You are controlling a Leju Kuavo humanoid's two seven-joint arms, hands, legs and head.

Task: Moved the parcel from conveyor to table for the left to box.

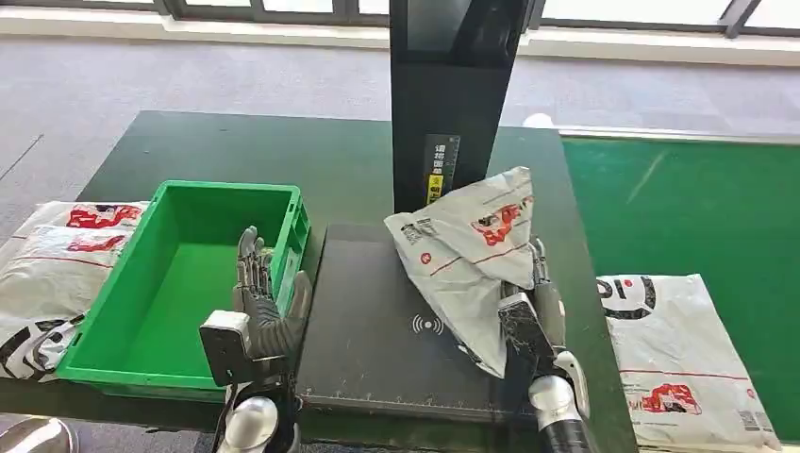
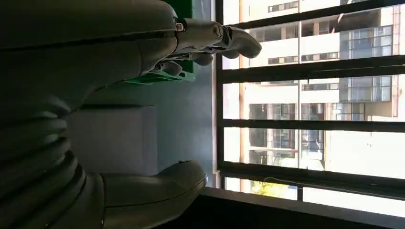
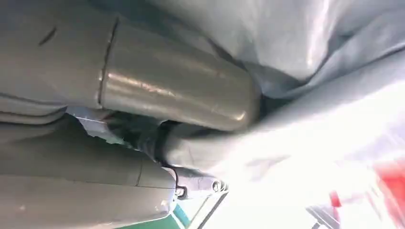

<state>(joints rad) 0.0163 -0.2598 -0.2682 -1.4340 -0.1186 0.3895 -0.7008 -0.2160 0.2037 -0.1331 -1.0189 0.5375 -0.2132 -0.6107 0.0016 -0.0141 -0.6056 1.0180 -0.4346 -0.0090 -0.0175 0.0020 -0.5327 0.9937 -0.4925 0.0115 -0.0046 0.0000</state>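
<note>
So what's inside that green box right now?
The green box looks empty: bare floor showing. The left hand at its near right rim covers that corner, so anything there can't be seen.

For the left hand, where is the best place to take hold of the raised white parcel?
Probably the parcel's lower-left edge, approached from the left. The right hand holds its right side, tilting it over the dark pad, so that loose edge faces the open left hand.
</note>
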